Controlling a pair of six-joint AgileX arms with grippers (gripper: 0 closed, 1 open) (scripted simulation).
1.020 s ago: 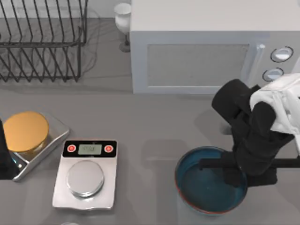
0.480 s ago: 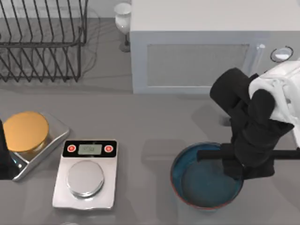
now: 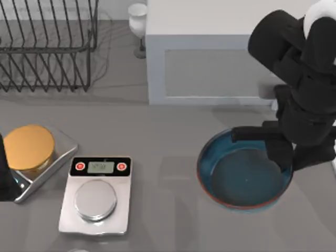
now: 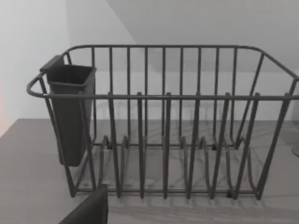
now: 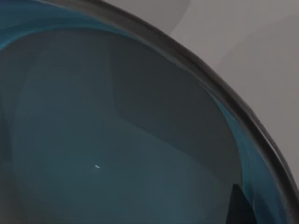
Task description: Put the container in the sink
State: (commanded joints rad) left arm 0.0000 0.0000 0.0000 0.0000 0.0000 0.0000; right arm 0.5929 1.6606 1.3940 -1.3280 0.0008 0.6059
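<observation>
Pinching the right rim of the container (image 3: 244, 173), the right hand (image 3: 286, 155) has lifted it and carried it from the desk's (image 3: 168, 136) near edge toward the microwave (image 3: 210, 63). No sink is visible, so I judge transport has only begun; the left hand is idle and empty.

Soft, even light falls from above across the grey desk (image 3: 157, 136), with no hard glare. The wire dish rack (image 3: 47, 44) throws thin, faint line shadows; the right arm (image 3: 304, 94) casts a broad pale shadow beside the container (image 3: 231, 186). From the right wrist, the bowl's glossy teal inside carries dim overlapping shadows and one tiny bright speck
</observation>
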